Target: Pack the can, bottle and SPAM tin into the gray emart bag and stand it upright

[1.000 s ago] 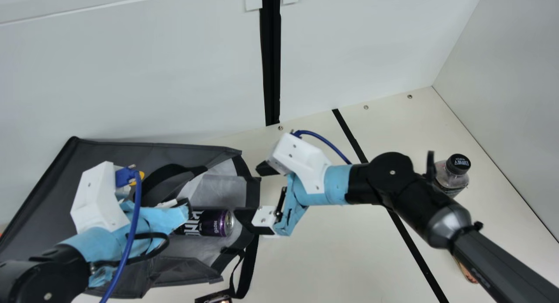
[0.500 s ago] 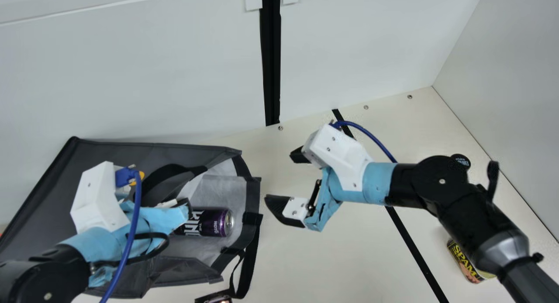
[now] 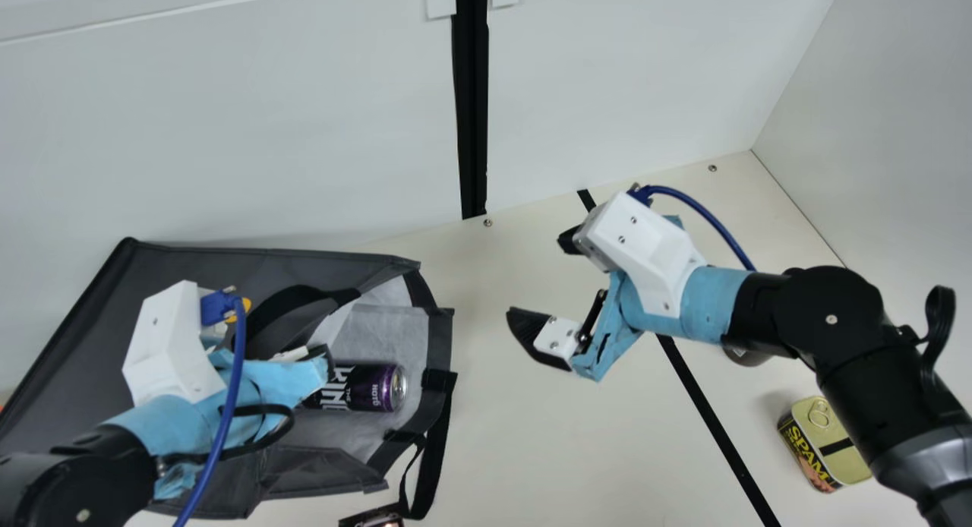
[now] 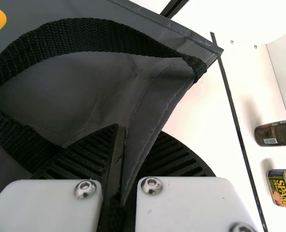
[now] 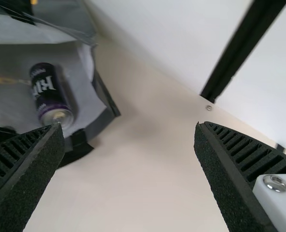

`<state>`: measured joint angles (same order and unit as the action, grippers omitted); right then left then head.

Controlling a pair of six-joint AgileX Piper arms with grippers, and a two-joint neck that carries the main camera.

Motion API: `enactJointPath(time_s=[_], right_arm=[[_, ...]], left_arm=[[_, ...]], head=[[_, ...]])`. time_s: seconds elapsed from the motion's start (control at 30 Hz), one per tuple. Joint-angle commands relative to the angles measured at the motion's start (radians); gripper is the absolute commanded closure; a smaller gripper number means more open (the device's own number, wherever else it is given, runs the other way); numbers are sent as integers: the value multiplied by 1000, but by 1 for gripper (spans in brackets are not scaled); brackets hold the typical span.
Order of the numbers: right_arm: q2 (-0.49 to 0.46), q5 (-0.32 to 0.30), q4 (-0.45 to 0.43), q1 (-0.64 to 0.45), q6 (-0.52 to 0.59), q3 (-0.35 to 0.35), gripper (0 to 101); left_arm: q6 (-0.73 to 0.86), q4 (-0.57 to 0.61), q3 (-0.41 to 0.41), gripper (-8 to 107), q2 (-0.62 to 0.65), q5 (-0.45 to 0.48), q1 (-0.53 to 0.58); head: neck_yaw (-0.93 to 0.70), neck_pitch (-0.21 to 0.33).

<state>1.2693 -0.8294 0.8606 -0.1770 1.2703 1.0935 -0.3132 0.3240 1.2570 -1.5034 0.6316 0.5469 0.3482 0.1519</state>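
Gray fabric emart bag [image 3: 197,265], mouth [image 3: 440,341] toward three o'clock: soft, we judge, best held by its edge [image 4: 168,107]. Left pincer [image 4: 138,129] clenches it; right pincer [image 5: 128,125], released.

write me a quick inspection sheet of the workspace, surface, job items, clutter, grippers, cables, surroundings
surface: cream table with black line; spills, nothing seen
gray bag: on its side, not yet upright
can: lying inside the bag
bottle: outside the bag, beside the tin
SPAM tin: on the table, outside the bag
clutter: dark item at the main view's bottom edge, unidentifiable
left gripper: closed on the bag's edge
right gripper: open, holding nothing
cables: blue cable at right wrist, another at left
surroundings: pale walls, black upright strip
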Motion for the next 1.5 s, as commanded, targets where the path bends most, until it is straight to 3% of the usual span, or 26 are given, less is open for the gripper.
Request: enactJointPath(time_s=[0.0,0.4,0.87,1.2,1.47], right_arm=[[1,5,-24,-11,-13,17,6],[4,18,-195,-84,-171,128,6],[-51,40,-576,-103,-630,216,6],[-113,-48,-859,-70,-944,272,6],[-158,-156,-1036,-21,-1113,321,6]], left_arm=[[0,0,0,107,0,0,0],[0,0,0,107,0,0,0],[0,0,0,107,0,0,0],[0,0,0,107,0,0,0],[0,0,0,107,0,0,0]], head=[[1,23],[1,23],[1,23],[1,23],[1,23]])
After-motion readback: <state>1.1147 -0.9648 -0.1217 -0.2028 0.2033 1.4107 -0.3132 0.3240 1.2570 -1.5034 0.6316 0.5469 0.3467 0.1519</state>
